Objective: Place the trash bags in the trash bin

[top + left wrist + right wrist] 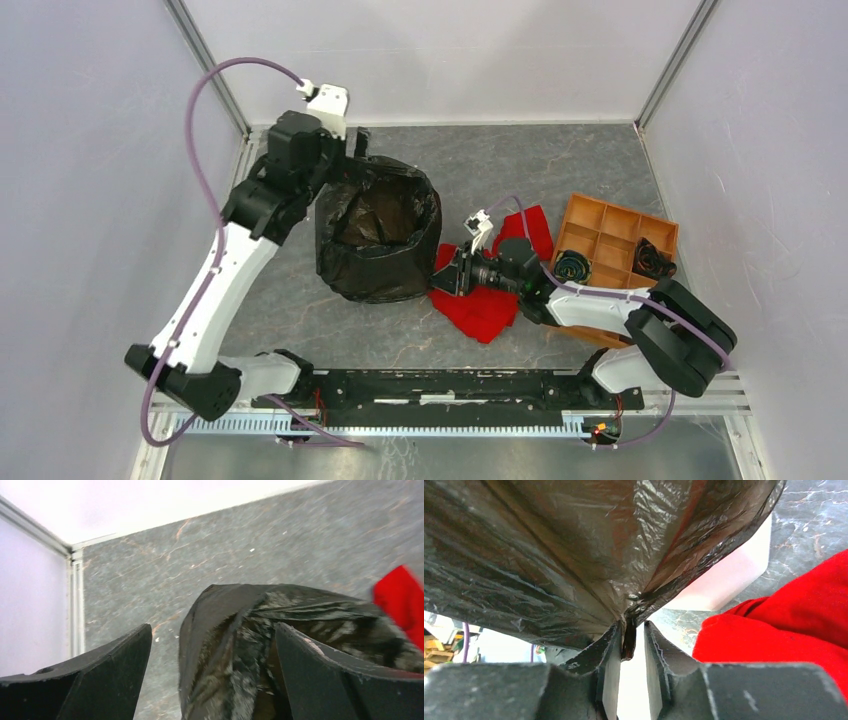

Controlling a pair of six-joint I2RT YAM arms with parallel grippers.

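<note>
Enclosing bag [380, 262], marbled tabletop [560, 165]: pale walls [90, 150]

No text, label, brand, number or sign can be read in any of the three views.
</note>
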